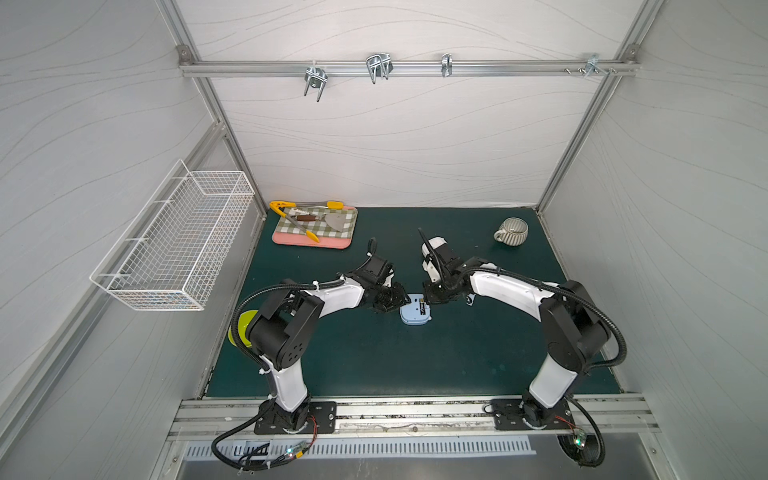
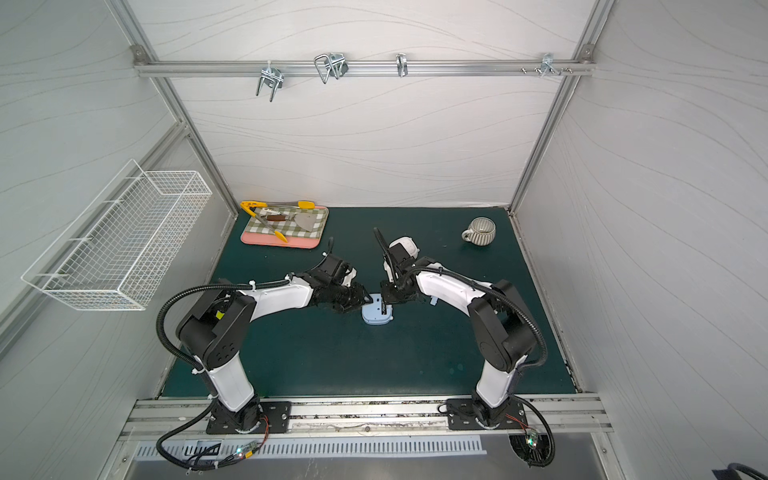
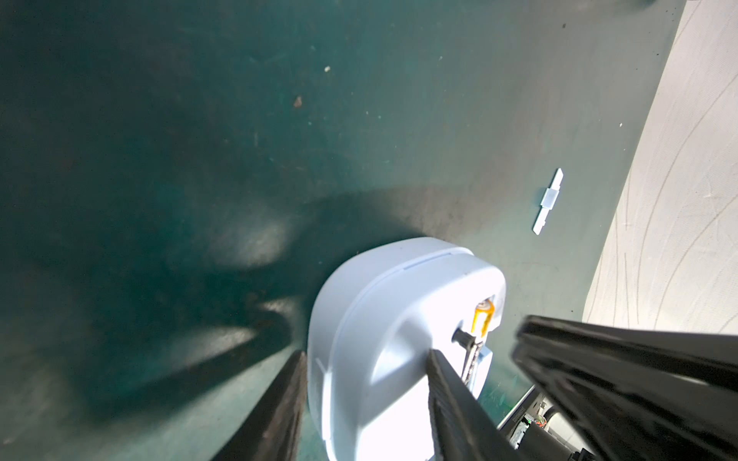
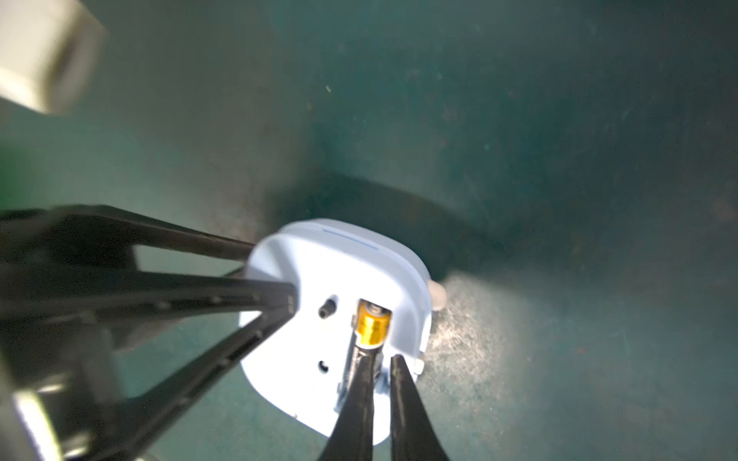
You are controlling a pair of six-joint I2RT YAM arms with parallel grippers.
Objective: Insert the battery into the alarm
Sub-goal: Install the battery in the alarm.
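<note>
Clamps alarm (image 1: 415, 313) in left gripper (image 1: 401, 300), forearm low. Holds right gripper (image 4: 380, 356), barely parted, at battery (image 4: 373, 325) lying in alarm. Leaves mug (image 1: 511, 234) well apart.

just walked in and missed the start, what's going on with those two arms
Two robot arms are working on a pale blue alarm lying back up on the green mat. The left tool grips its edge to steady it. The right tool is at the open slot, fingers slightly apart, one tip on the battery, which lies in the slot with its gold end showing.
</note>
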